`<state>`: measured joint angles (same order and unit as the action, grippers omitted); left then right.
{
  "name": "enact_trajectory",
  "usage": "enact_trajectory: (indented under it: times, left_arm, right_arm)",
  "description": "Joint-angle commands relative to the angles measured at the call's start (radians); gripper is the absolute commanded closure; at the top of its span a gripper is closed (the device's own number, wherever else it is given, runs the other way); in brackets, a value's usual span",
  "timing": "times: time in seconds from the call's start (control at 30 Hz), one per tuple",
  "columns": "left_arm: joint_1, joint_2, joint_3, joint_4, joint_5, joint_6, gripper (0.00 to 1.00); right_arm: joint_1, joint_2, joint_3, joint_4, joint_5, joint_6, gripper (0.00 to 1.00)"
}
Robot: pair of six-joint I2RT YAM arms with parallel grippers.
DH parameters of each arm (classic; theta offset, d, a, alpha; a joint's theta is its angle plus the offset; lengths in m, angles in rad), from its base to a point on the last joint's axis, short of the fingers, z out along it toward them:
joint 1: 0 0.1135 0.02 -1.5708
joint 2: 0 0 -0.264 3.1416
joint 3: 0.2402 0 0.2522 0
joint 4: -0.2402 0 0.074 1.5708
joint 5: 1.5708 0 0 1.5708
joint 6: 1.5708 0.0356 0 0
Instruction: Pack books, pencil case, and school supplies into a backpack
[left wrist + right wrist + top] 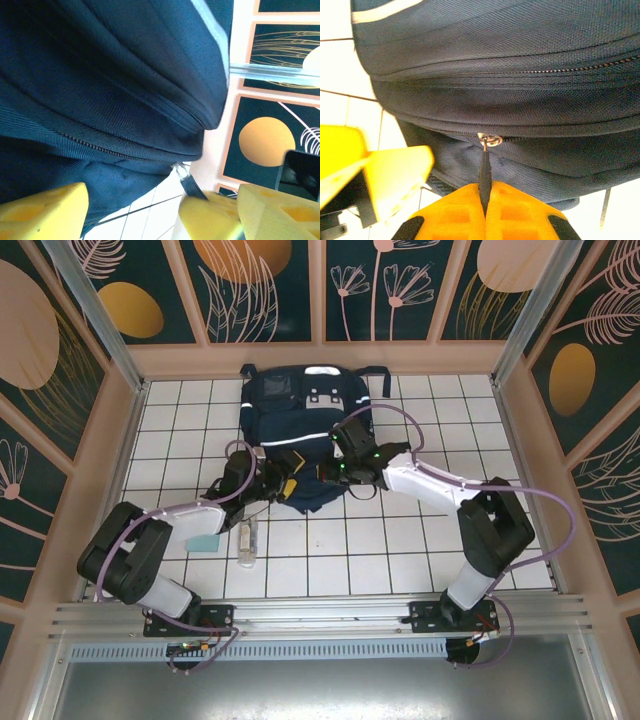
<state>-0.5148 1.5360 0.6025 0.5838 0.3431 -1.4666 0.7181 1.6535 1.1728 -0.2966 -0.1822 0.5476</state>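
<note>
Nearest the arm bases, in the lower left of the top view, a small clear tube packet (248, 540) and a pale-teal card (205, 543) lie side by side on the white tiled table (400, 550). They are not packed yet, so the task looks only partly done.

Just beyond them both arms reach in to the near edge of the backpack (300, 410). The left gripper (283, 485) has its yellow fingers (42, 210) well apart and holds nothing. In its wrist view, navy fabric and a line of zip teeth fill the gap between them. It seems placed to steady the bag or catch the fabric while the other arm works.

The right gripper (485, 192) has its orange fingers pressed together on the black zip pull (484, 172). The pull hangs from a metal slider (490, 140) at the bottom centre of the bag's edge. That grip suits running the zip along its track, though I cannot tell which way it needs to go.

Farther back, the backpack lies flat in the upper centre of the top view, white stripes up, its top end near the patterned back wall (270, 290)
</note>
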Motion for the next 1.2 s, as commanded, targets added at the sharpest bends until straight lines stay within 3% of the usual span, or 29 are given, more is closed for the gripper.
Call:
enact_trajectory:
  times: [0.0,0.23,0.47,0.6,0.73,1.17]
  left_arm:
    - [-0.01,0.05,0.036,0.058,-0.004,-0.052,0.22]
    - [-0.009,0.16,0.039,0.171,-0.073,-0.1,0.32]
    - [0.004,0.214,0.021,0.196,-0.124,-0.098,0.68]
    - [0.01,0.205,0.01,0.19,-0.134,-0.087,1.0]
    - [0.009,0.185,0.013,0.146,-0.142,-0.064,1.0]
    - [0.01,0.077,0.019,0.033,-0.14,0.006,1.0]
  right_arm:
    - [0.015,-0.069,-0.007,0.037,-0.059,-0.025,1.0]
    - [0.031,-0.076,-0.062,0.038,-0.091,-0.037,1.0]
    - [0.032,-0.087,-0.119,-0.006,-0.075,-0.118,1.0]
    - [0.03,-0.083,-0.122,-0.064,0.011,-0.199,1.0]
    - [-0.01,-0.064,-0.119,-0.132,0.144,-0.248,1.0]
    - [-0.165,-0.1,-0.179,-0.078,0.325,-0.341,1.0]
